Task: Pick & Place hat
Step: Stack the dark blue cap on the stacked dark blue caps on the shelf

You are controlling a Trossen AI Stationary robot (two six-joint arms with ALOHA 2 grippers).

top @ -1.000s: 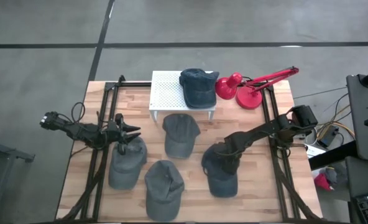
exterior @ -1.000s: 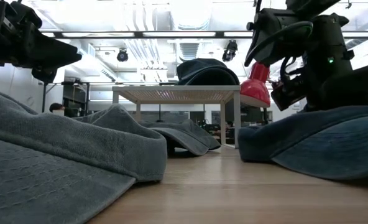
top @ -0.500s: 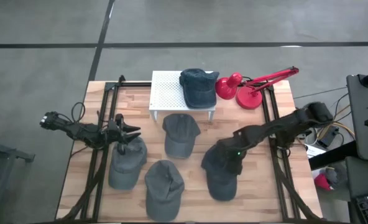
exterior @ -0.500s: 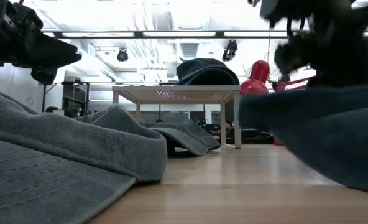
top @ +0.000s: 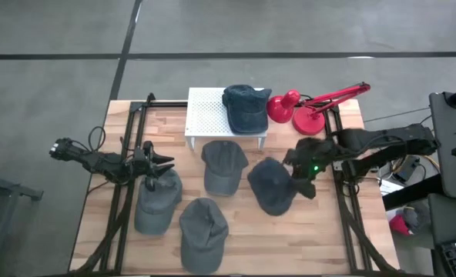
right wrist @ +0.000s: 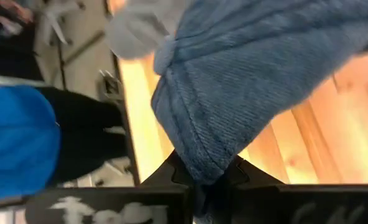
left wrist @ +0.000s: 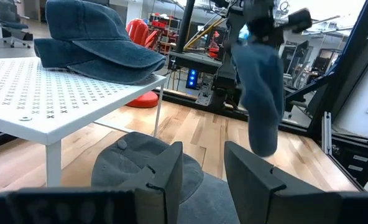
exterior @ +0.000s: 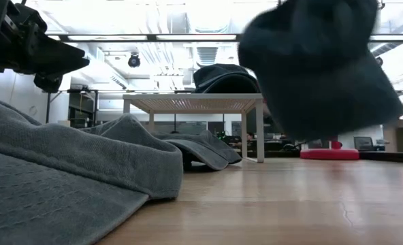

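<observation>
Right hand (top: 299, 171): centre-right of the high view, pinched tight on the edge of a hat; in the right wrist view I see both fingers (right wrist: 176, 171) clamped on a fold of denim.
Hat (top: 272, 185): lifted off the surface (top: 236, 254), hanging down from the right hand; sits just left of and below the hand in the high view, between the hand and the middle cap (top: 222, 165). In the low view it dangles at upper right, clear of the wood.
Hat long axis: I'd say roughly vertical, since it hangs limp from the pinch point; the left wrist view shows it drooping straight down.
Key relation: white rack (top: 212, 114) lies up and left of the held hat in the high view, already carrying two stacked blue hats (top: 246, 106) on its right half. I judge the carry goes up-left, and the bare left half of the rack looks like the free spot.
Nearer arm: right, it has the hat.
Left hand (top: 160, 163): left-centre of the high view, hovering over a grey cap (top: 157, 201), fingers spread, holding nothing.
Other stuff: another cap (top: 203, 233) at bottom centre, red lamp (top: 309, 108) at upper right, close to the right arm.
Risk: my guess, the dangling hat could brush the rack's edge or the lamp.
</observation>
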